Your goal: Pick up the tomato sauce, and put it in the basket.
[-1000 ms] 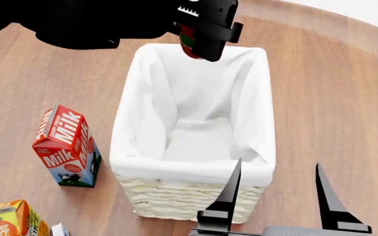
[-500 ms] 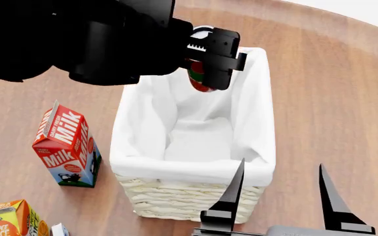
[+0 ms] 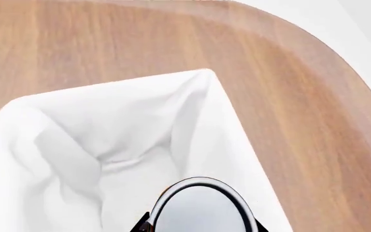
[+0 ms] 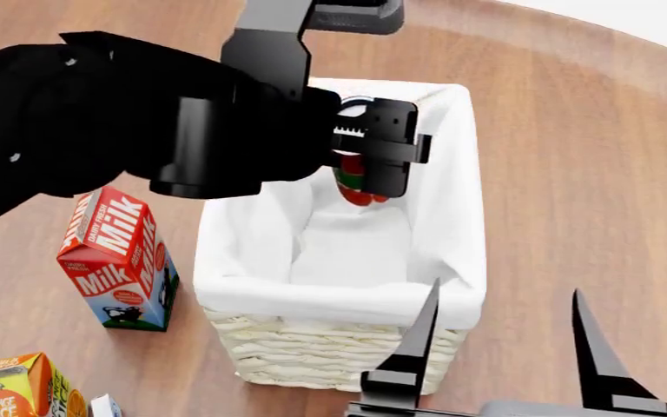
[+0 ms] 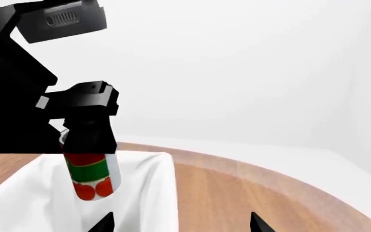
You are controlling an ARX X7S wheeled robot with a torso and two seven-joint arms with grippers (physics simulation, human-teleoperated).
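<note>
The tomato sauce [image 4: 360, 188], a small can with a red and green label, hangs upright over the far half of the basket [image 4: 336, 301], about level with its rim. My left gripper [image 4: 364, 176] is shut on it from above. In the left wrist view the can's silver top [image 3: 202, 211] fills the space between the jaws, with the white cloth lining [image 3: 108, 130] below. The right wrist view shows the can [image 5: 93, 177] from the side, above the lining [image 5: 148, 193]. My right gripper [image 4: 505, 294] stands open and holds nothing, at the basket's near right corner.
A red milk carton [image 4: 119, 259] stands left of the basket. An orange juice carton [image 4: 11, 388] sits at the near left corner of the view. The round wooden table's edge [image 4: 624, 43] curves behind the basket at the far right.
My left arm has carried the can from above the basket's far rim toward me and downward, over the basket's inside. The right gripper has barely shifted.
</note>
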